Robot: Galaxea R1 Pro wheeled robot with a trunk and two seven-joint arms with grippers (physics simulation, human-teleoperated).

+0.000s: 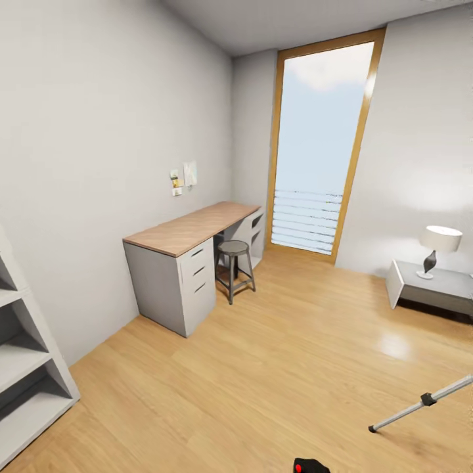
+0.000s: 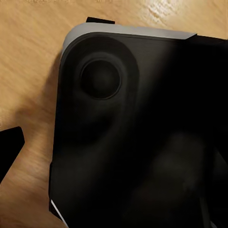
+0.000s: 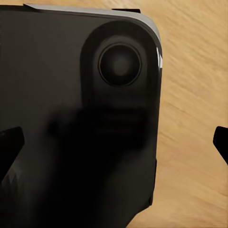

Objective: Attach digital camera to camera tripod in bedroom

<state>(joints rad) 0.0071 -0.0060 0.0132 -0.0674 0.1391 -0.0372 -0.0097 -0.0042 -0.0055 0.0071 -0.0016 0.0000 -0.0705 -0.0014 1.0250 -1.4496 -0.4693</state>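
Daylight is pouring through the tall wood-framed window (image 1: 322, 148) at the far end of the bedroom, over a light wood floor (image 1: 276, 368). At the bottom edge of the head view the digital camera (image 1: 309, 466) is peeking in, a small black shape with its red dot facing up; too little of it is showing to tell which way it is pointing. To its right, one silver-grey leg of the camera tripod (image 1: 424, 402) is slanting across the floor, its long axis running from a black foot low on the left up toward the right edge, with a black joint partway along. The two are sitting apart.

The left gripper (image 2: 9, 147) is showing one dark fingertip at the edge of the left wrist view, hanging beside a black, grey-rimmed panel (image 2: 133, 133) of the robot's own body, above the wood floor; how wide it is standing cannot be told. The right gripper (image 3: 116, 142) is standing wide, one dark fingertip at each side of the right wrist view, with a like black panel (image 3: 71, 118) between and beyond them; nothing is being held.

A wood-topped desk (image 1: 194, 226) is standing along the left wall with a round stool (image 1: 234, 248) just beside it, white shelves (image 1: 20, 355) are sitting nearer on the left, and a lamp (image 1: 439, 242) is resting on a low grey table (image 1: 437, 286) at the right.
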